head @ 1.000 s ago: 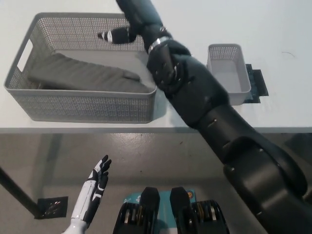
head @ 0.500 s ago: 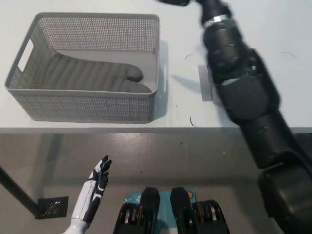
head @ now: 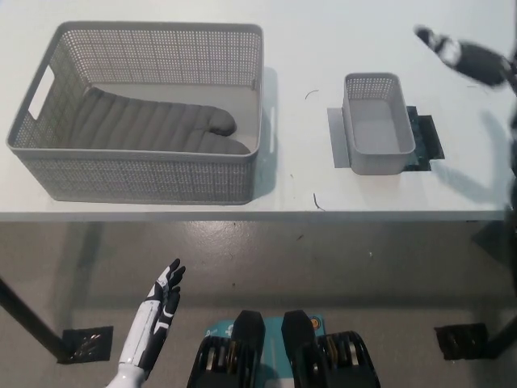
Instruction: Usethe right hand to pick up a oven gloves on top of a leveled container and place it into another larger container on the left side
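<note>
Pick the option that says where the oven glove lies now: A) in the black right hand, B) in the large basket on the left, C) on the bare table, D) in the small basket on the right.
B: the oven glove lies flat inside the large basket, while the small basket holds nothing.

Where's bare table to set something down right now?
Free: the strip between the large basket and the small container, and the far edge behind both. Crowded: the large basket's floor, filled by the oven glove.
</note>
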